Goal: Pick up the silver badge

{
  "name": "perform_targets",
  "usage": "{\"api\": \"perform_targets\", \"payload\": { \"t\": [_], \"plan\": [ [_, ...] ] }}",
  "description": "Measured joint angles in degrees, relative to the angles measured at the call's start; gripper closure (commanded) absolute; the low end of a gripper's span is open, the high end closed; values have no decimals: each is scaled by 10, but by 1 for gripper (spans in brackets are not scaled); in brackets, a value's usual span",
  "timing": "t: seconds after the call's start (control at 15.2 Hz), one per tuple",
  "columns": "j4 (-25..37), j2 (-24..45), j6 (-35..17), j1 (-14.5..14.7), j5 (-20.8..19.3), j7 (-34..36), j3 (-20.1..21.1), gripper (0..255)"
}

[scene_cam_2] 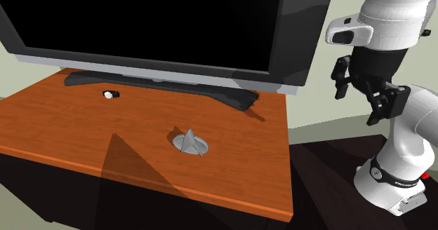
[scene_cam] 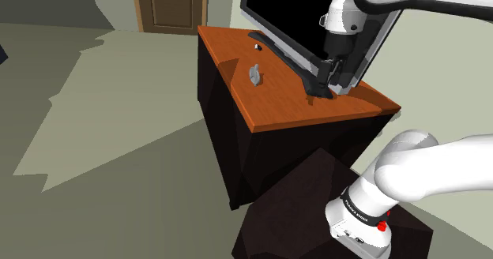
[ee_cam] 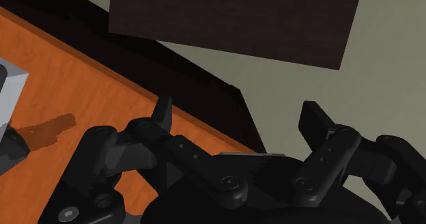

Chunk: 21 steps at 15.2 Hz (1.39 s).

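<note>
Nothing lifted yet: the badge (scene_cam_2: 188, 141) lies on the cabinet (scene_cam_2: 63, 123), the gripper (ee_cam: 237, 113) well apart, fingers spread and empty.

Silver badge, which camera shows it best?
The second exterior view: the silver badge sits near and unobstructed on the orange-brown tabletop, its round base and raised point clear. The shoulder view shows the badge smaller and farther off. The wrist view faces the tabletop's edge instead.
</note>
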<state>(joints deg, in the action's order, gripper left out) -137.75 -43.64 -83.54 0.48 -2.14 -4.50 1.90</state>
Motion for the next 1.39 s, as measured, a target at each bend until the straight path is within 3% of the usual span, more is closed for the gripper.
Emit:
{"api": "perform_targets", "payload": {
  "t": [0.13, 0.53, 1.39],
  "plan": [
    [2, 9, -8, -2, 0, 3, 0, 0],
    [38, 118, -97, -18, 7, 43, 1, 0],
    [206, 384, -235, -52, 14, 120, -13, 0]
  ]
}}
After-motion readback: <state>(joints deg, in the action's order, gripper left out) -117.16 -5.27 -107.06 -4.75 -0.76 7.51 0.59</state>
